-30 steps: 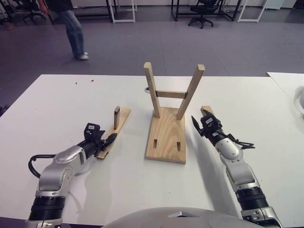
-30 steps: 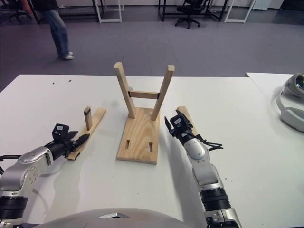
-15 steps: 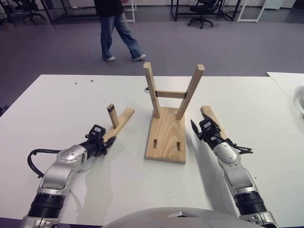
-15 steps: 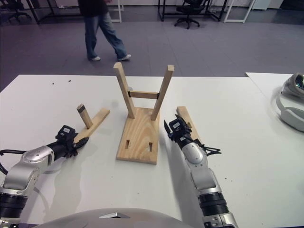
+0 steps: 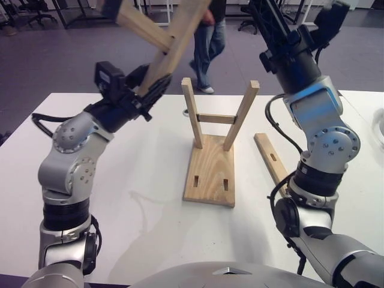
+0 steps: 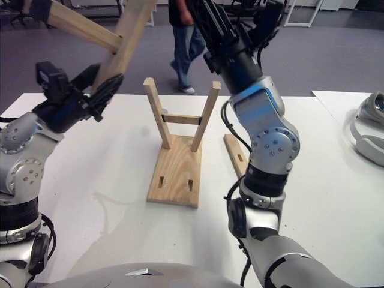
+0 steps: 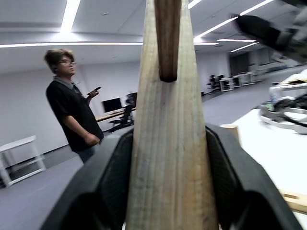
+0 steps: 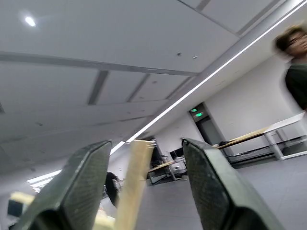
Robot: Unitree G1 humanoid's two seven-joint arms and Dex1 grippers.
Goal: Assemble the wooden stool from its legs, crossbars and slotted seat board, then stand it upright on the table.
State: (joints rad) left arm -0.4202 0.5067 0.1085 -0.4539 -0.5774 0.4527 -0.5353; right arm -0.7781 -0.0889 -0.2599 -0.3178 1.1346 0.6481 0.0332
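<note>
The slotted seat board lies flat mid-table, two legs standing in its far slots with a crossbar joining them. High above the table's left side, my left gripper is shut on another leg that carries a crossbar; the left wrist view has this leg pinched between the fingers. My right gripper is raised above the board's right, open, its fingers apart and holding nothing. A loose slotted leg lies on the table right of the board.
The white table has free room left and in front of the board. A white headset rests on a second table at the far right.
Both arms rose from the table. The left gripper lifted the leg with its crossbar high into the air. The right gripper left the loose leg lying on the table.
</note>
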